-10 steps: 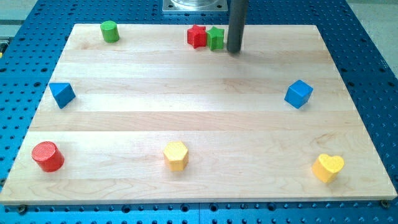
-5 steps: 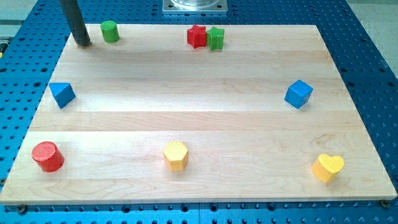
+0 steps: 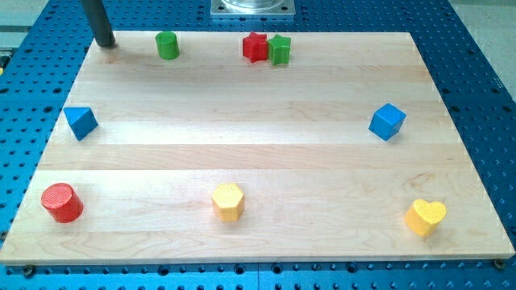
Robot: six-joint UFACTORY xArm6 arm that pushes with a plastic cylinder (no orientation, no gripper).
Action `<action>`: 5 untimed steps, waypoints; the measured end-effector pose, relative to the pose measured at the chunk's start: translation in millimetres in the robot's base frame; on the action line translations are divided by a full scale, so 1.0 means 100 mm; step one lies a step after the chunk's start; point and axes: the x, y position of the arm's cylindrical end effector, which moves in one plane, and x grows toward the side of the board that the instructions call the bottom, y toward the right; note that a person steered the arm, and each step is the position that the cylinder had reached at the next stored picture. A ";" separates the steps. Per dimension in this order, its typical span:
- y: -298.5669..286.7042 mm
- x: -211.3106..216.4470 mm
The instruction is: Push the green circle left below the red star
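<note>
Green circle [image 3: 167, 45] sitting upper left, far from red star [image 3: 255, 47]. Not below star yet. My tip [image 3: 106, 43] resting left of circle, apart. No claw here, nothing being held.

dark rod upright, my tip [image 3: 106, 43] down, view's top-left

Bright, even overhead light; sharp focus, faint soft shadows.

Straight dark rod [image 3: 98, 20], charcoal grey, round and smooth, with a faint lighter sheen down one side. Same width all the way to my tip [image 3: 106, 43], blunt and flat-ended. Upper part cut off by the view's top.
</note>
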 end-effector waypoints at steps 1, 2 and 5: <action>0.53 0.04; 1.16 0.11; 1.15 0.44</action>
